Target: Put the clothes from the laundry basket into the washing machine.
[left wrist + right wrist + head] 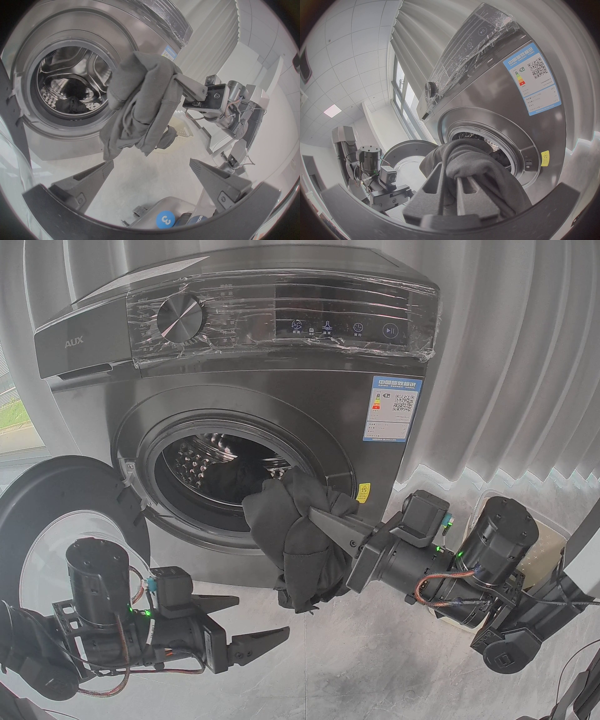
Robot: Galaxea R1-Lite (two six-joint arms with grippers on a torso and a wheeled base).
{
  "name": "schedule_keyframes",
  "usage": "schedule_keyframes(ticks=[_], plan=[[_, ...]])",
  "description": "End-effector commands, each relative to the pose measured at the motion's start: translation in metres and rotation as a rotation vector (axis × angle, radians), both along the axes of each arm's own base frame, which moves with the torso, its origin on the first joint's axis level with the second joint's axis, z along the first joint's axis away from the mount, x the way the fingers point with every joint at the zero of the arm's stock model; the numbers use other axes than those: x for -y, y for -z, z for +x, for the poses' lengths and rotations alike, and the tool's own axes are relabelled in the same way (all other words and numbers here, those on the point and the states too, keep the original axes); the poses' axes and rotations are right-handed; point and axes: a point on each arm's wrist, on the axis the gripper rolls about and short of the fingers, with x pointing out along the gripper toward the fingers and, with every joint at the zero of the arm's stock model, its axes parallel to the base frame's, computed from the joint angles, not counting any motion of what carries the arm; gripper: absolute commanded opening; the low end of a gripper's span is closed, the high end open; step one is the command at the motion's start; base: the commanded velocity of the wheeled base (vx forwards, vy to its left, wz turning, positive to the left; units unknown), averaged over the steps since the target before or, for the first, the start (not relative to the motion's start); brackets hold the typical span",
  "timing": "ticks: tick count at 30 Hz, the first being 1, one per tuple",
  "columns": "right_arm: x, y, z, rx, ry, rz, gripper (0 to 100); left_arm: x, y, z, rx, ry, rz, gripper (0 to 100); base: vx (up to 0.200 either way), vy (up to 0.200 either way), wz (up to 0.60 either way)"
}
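Dark garment in right gripper jaws, before washing machine opening

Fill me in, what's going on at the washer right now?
The right gripper is shut on a dark garment, holding it bunched just in front of the open mouth of the washing machine, not yet inside. The door is swung open to the robot's left, and another dark item already lies in the drum. The left gripper is open and empty, low over the floor in front of the door.
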Motion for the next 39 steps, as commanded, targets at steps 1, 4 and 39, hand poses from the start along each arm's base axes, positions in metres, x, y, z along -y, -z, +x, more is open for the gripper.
schedule_keyframes(ticks=[1, 4, 39], plan=[[0.000, 0.000, 0.000, -0.001, -0.001, -0.001, 0, 0.019, 0.013, 0.003, -0.042, 0.038, 0.001, 100, 0.000, 0.000, 0.00], [0.000, 0.000, -0.001, -0.001, -0.002, -0.001, 0, 0.026, 0.018, 0.005, -0.039, 0.050, -0.008, 100, 0.000, 0.000, 0.00], [-0.001, 0.001, -0.004, -0.001, -0.010, -0.003, 0, 0.063, 0.053, 0.051, -0.042, -0.065, -0.119, 0, 0.000, 0.000, 0.00]])
